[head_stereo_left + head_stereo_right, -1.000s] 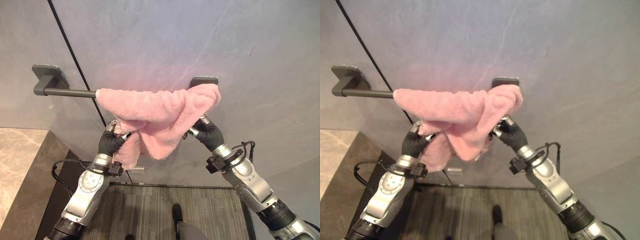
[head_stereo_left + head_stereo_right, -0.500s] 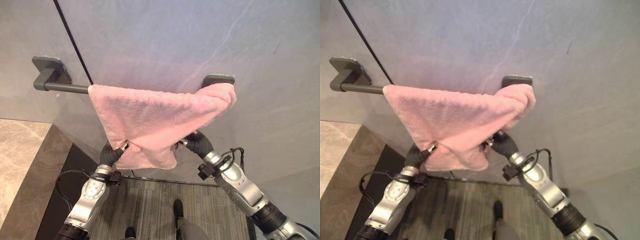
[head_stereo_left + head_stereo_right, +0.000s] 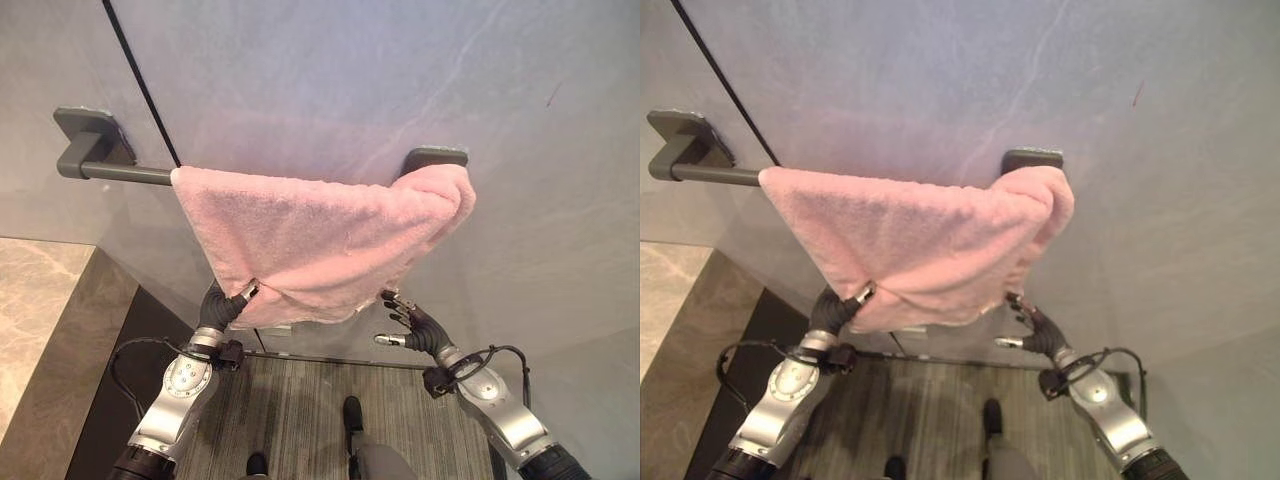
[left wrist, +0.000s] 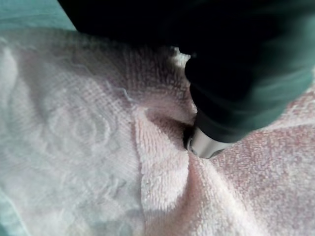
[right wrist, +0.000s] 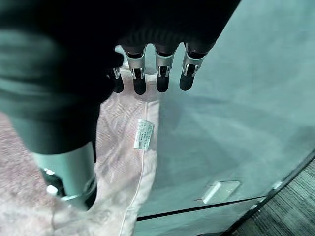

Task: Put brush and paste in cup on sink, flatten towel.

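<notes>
Left hand (image 3: pixel 225 305) is pinched on the lower hem of the pink towel (image 3: pixel 310 235) near its left corner. The left wrist view shows terry puckered into folds around the thumb (image 4: pixel 209 142), so the grip looks firm.

Right hand (image 3: pixel 410 325) is relaxed open, holding nothing, just below and to the right of the towel's bottom edge; apart from it in the eye views.

Key relation: the towel hangs over the wall towel bar (image 3: pixel 125 172), long axis along the bar. It spreads to the left, but the right end is bunched in a thick wad at the bar's right mount (image 3: pixel 435 157). The right hand is nearer to that bunch, which lies up and slightly right of it, so I'd expect it to do the spreading there.

The right wrist view adds a white care label (image 5: pixel 143 133) on the hem, close to the fingertips (image 5: pixel 162 81).

Brush, paste, cup: can't place them.
</notes>
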Robot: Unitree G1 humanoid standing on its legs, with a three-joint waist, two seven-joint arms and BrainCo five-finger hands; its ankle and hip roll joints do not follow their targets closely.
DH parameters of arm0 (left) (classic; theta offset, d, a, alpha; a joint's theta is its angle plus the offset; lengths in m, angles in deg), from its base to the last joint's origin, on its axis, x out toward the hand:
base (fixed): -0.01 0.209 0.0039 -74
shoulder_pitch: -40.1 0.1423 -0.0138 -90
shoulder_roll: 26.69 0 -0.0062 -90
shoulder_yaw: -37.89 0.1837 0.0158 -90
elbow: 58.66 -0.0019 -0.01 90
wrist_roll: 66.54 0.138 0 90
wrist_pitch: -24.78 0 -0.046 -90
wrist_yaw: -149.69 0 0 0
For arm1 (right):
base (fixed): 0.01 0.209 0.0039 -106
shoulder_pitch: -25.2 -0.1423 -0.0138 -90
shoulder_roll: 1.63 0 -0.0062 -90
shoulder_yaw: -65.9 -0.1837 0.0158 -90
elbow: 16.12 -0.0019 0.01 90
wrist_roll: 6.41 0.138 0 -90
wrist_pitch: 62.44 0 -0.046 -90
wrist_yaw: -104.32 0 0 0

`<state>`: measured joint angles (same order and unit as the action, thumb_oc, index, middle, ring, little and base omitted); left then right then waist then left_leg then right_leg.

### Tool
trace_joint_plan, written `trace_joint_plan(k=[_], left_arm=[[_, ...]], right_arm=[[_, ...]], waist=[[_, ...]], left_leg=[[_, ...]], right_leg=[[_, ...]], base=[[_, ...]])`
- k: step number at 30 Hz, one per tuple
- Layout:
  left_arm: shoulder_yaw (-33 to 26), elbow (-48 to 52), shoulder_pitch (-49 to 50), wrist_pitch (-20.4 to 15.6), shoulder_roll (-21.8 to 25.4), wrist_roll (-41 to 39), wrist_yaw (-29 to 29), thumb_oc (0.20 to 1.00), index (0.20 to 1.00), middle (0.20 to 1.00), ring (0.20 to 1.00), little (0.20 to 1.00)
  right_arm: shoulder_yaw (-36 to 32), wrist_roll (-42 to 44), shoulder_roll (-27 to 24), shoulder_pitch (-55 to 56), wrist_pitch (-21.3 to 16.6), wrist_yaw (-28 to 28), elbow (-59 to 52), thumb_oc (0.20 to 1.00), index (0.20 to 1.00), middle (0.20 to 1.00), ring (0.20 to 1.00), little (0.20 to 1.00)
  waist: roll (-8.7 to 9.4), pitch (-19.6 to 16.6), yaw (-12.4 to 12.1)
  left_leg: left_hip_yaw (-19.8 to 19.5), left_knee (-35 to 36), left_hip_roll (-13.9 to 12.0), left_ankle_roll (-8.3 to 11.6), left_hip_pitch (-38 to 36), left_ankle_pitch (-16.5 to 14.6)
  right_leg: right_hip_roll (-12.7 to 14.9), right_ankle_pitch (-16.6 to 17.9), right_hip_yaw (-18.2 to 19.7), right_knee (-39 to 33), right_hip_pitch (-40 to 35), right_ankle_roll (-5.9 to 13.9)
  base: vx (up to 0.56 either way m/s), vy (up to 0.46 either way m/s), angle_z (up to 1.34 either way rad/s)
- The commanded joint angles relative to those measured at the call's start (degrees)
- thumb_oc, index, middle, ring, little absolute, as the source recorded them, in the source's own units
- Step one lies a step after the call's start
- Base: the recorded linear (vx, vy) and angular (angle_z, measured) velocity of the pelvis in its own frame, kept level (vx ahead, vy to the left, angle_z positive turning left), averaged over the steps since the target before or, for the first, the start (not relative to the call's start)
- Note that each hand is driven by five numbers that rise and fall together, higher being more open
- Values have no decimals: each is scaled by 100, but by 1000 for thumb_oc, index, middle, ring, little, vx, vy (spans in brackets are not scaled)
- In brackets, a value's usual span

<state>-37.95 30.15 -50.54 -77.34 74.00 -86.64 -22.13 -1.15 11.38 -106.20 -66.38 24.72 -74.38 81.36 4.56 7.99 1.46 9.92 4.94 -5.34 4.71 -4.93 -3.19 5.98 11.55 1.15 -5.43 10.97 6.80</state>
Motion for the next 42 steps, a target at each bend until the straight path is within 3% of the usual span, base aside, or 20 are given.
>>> trace_joint_plan(k=[1, 8, 14, 20, 26, 39, 41, 42], left_arm=[[36, 3, -80, -148, 338, 85, -19, 200, 200, 200, 200, 200], [162, 33, -171, -134, 430, -54, -99, 200, 200, 200, 200, 200], [222, 5, -239, -176, 417, -142, -126, 200, 200, 200, 200, 200], [223, 2, -276, -251, 361, -266, -163, 200, 200, 200, 200, 200], [181, 0, -297, -387, 234, -452, -347, 200, 200, 200, 200, 200], [143, 45, -223, -370, 175, -301, -398, 200, 200, 200, 200, 200], [165, 51, -222, -375, 167, -297, -370, 200, 200, 200, 200, 200], [157, 39, -210, -377, 157, -283, -346, 200, 200, 200, 200, 200]], right_arm=[[60, 395, 193, -244, -71, -88, 272, 1000, 1000, 1000, 1000, 1000], [258, -44, 221, -1024, 65, -320, 1195, 1000, 1000, 1000, 1000, 1000], [369, 31, 575, -1415, 12, -466, 1917, 1000, 1000, 1000, 1000, 1000], [268, 1023, 720, -1436, -377, -175, 1492, 1000, 1000, 1000, 1000, 1000], [-448, 2307, 794, -1138, -935, 248, 753, 1000, 1000, 1000, 1000, 1000], [-570, 2700, 729, -833, -1110, 566, -572, 1000, 1000, 1000, 1000, 1000], [-540, 2818, 772, -869, -1140, 565, -667, 200, 200, 200, 200, 200], [-521, 2802, 784, -870, -1156, 528, -697, 200, 200, 200, 200, 200]], waist=[[300, -184, -16], [311, -156, -133], [290, -126, -239], [259, -156, -257], [198, -201, -131], [167, -221, -5], [163, -223, -8], [166, -226, -7]], left_leg=[[-398, 6, -208, 144, 614, 616], [-439, 6, -215, 152, 698, 654], [-504, 6, -209, 157, 784, 683], [-500, 6, -189, 161, 800, 685], [-462, 6, -182, 166, 806, 662], [-370, 6, -220, 187, 756, 640], [-367, 6, -222, 182, 759, 637], [-360, 6, -229, 182, 758, 636]], right_leg=[[925, -196, 129, 43, -503, 656], [923, -177, 86, 43, -460, 643], [935, -175, 32, 43, -437, 628], [952, -171, 30, 43, -425, 636], [973, -169, 66, 43, -371, 675], [938, -179, 157, 43, -328, 682], [936, -184, 163, 43, -324, 686], [936, -187, 171, 43, -324, 683]], base=[[0, 0, 0], [0, 0, 0], [-11, 0, 6], [0, 1, 1], [0, 0, 0], [2, -1, -2], [0, 0, 0], [0, 0, 0]])
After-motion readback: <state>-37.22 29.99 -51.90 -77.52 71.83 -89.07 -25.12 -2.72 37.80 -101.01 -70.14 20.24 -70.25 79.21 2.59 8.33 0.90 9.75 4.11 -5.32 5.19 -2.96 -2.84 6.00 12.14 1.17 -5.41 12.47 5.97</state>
